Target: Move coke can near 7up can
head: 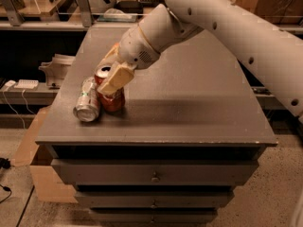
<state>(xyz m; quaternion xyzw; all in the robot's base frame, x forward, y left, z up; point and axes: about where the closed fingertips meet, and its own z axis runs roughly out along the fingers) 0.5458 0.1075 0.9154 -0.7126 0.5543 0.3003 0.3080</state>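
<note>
Grey cabinet top (189,103), gripper (104,76) releasing coke can (114,101) beside lying 7up can (87,103)

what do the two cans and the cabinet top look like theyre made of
coke can: thin metal, probably aluminium, glossy red paint, bare silver top. 7up can: likewise metal, silvery with green print. cabinet top: matte dark grey, painted metal or laminate, cannot tell. The gripper is letting go of the coke can, beside the 7up can.
</note>
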